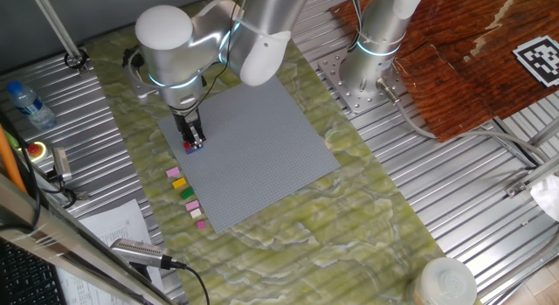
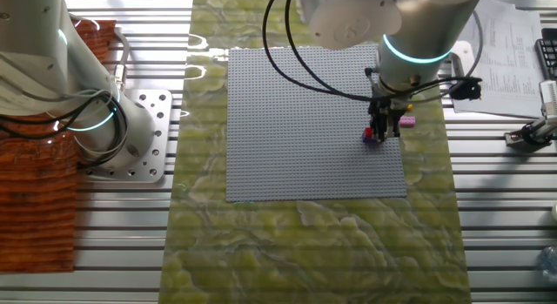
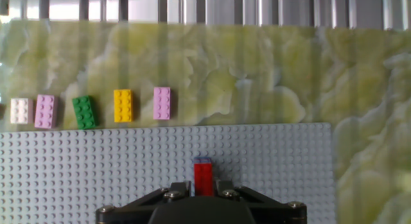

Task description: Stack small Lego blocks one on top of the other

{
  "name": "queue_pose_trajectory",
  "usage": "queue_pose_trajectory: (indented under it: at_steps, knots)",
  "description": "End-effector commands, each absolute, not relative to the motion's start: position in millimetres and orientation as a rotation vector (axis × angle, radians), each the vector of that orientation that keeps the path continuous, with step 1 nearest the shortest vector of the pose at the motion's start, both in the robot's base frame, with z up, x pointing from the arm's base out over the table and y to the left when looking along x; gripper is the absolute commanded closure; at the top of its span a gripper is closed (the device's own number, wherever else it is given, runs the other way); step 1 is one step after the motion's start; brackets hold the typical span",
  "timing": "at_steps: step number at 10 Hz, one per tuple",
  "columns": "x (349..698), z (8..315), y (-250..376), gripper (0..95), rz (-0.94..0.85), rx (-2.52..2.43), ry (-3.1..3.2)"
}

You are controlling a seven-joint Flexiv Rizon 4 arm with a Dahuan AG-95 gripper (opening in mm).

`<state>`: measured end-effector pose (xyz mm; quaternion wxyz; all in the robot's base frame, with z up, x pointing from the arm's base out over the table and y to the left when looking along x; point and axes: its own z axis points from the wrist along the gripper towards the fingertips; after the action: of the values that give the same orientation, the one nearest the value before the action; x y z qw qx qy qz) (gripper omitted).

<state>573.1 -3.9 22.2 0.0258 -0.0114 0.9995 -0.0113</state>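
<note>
A small red Lego block (image 3: 203, 177) stands between my gripper's (image 3: 204, 185) two fingers, which close on its sides. A sliver of a blue block (image 3: 201, 160) shows just beyond it on the grey baseplate (image 3: 96, 166). In one fixed view the gripper (image 1: 192, 141) points straight down at the plate's left edge, with red (image 1: 188, 146) and blue (image 1: 197, 145) at its tip. The other fixed view shows the same red (image 2: 368, 132) over blue (image 2: 373, 141). Whether red is seated on blue I cannot tell. Loose white (image 3: 20, 111), pink (image 3: 45, 111), green (image 3: 85, 112), yellow (image 3: 123, 105) and pink (image 3: 162, 103) blocks lie in a row on the mat.
The row of loose blocks (image 1: 185, 193) lies on the green mat beside the baseplate (image 1: 253, 156). A second arm's base (image 1: 376, 51) stands at the back. A water bottle (image 1: 26, 104), a red button (image 1: 37, 150) and papers (image 1: 113, 226) sit to the left.
</note>
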Motion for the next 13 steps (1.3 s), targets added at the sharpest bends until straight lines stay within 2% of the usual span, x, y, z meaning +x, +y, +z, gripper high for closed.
queue_pose_trajectory:
  at_steps: [1, 5, 9, 11, 13]
  knots:
    - [568, 28, -4, 57.0, -0.046, -0.043, 3.093]
    - [566, 38, -2, 57.0, -0.048, -0.046, 3.094]
    - [558, 66, 5, 57.0, -0.062, -0.05, 3.096]
    - [558, 72, 7, 95.0, -0.086, -0.045, 3.097]
    - [558, 73, 6, 95.0, -0.099, -0.035, 3.1]
